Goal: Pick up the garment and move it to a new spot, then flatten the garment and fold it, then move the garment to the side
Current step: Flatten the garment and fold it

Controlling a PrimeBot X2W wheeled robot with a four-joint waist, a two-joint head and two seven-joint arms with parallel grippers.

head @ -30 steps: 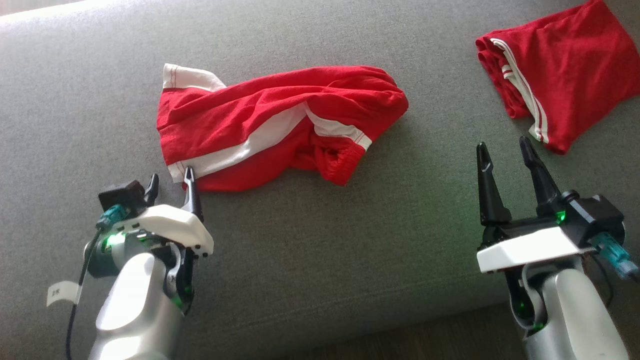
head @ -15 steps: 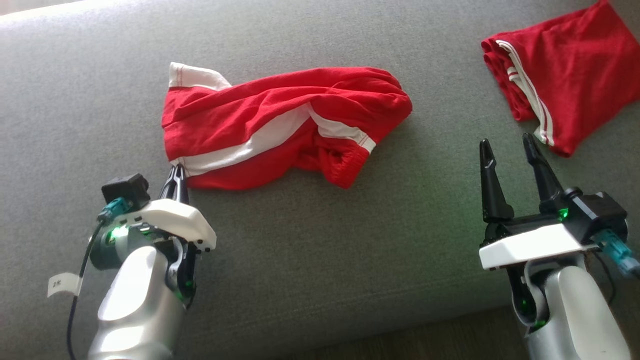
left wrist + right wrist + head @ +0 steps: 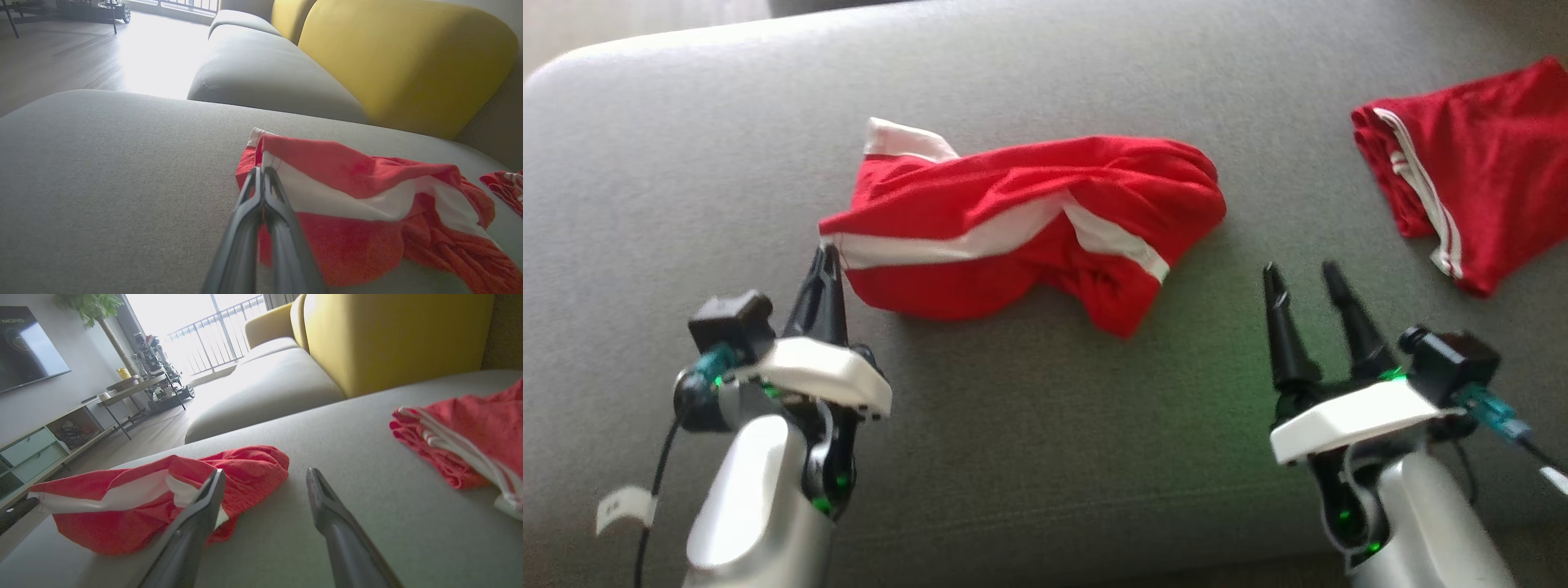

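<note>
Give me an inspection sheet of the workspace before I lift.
Surface: grey sofa cushion, flat, rounded far edge.
Job's things: crumpled red shorts with white stripes, mid-cushion, near-left corner raised.
Clutter: folded red shorts at the far right, apart from the crumpled pair.
Grippers: left gripper, jaws shut on the crumpled pair's near-left corner; right gripper, jaws open over bare cushion, holding nothing.
Cables: black cable with a white tag hangs from the left wrist; teal connector at the right wrist.
Surroundings: yellow backrest, wooden floor, wall television, shelving.
</note>
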